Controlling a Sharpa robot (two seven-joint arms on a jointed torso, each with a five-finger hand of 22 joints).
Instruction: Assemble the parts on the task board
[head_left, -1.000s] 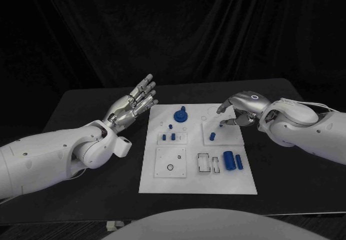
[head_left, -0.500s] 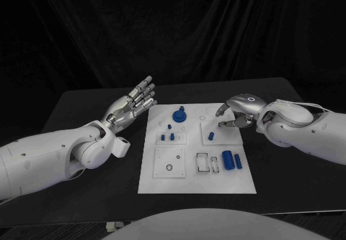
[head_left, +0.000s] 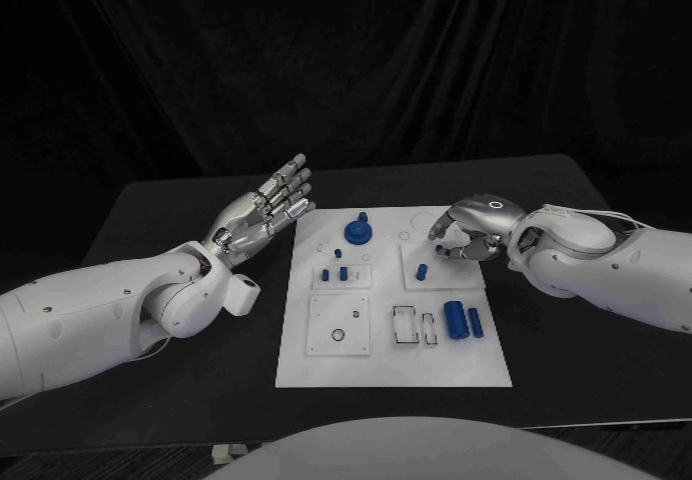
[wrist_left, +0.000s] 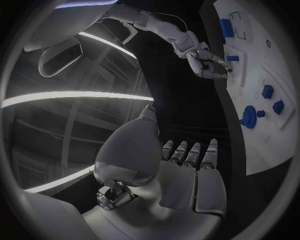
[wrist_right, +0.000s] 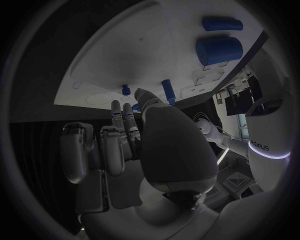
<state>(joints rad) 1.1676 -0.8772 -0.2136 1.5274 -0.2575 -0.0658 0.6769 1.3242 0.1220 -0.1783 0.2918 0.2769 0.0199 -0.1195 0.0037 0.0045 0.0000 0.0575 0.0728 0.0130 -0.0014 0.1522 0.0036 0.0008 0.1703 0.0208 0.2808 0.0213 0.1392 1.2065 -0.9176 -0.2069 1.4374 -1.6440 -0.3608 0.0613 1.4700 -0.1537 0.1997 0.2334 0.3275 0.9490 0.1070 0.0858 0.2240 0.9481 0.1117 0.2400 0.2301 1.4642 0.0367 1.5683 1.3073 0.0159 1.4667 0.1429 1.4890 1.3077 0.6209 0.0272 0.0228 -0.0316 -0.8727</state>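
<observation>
table: black (head_left: 173, 215); matte top; it carried the white plate at its middle
backdrop: dark cloth curtain (head_left: 361, 80); hung in folds behind the table's far edge

A robotics lab or test studio: a black surface (head_left: 173, 330) ringed by black curtains (head_left: 361, 80) carries a white task board (head_left: 397, 370), with long ceiling light strips (wrist_left: 69, 95) overhead.

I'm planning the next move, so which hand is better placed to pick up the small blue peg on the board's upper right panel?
The right hand: it hovers over the task board, beside the blue peg. The left hand is raised, open, off the board's left edge.
</observation>
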